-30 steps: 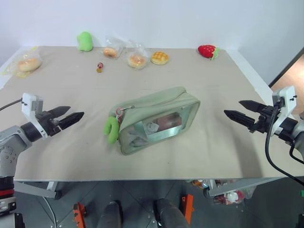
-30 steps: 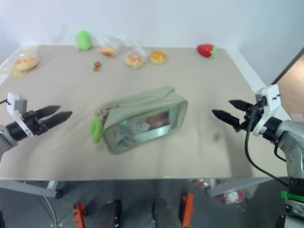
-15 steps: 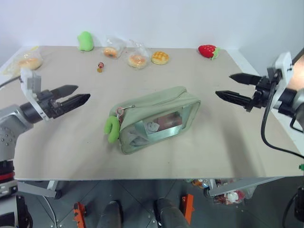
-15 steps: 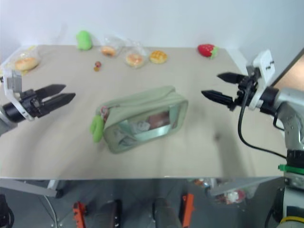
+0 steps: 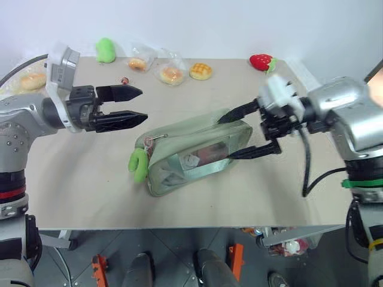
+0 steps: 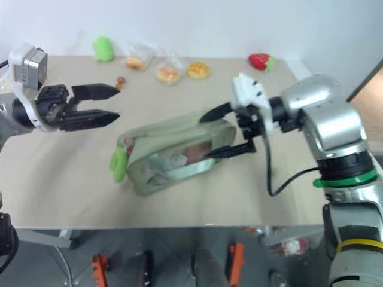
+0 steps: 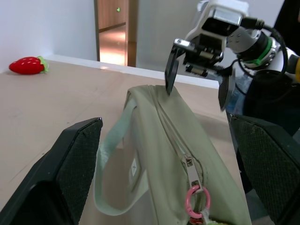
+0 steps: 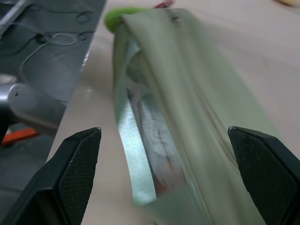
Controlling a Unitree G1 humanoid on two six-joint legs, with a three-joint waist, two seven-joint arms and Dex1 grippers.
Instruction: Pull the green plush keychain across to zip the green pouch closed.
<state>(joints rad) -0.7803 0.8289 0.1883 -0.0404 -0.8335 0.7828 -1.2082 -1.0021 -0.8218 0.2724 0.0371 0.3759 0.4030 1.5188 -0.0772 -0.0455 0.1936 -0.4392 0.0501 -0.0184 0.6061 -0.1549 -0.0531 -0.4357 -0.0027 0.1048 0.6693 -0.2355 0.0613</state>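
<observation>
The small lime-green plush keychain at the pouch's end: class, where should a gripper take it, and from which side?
Grip the curved lime-green plush keychain across its C-shaped body, coming from the robot's left. It hangs clear of the sage-green fabric pouch at that end, and the open left gripper is nearest.

no readable text, labels, brands, numbers or signs anywhere

The left gripper sat in the upper left of the head view, its arm reaching in from the left edge, its two black fingers level, pointing right and spread apart. The right gripper sat right of centre, its silver arm bent in from the right edge, fingers pointing left and slightly down, set wide with one above the other.
</observation>
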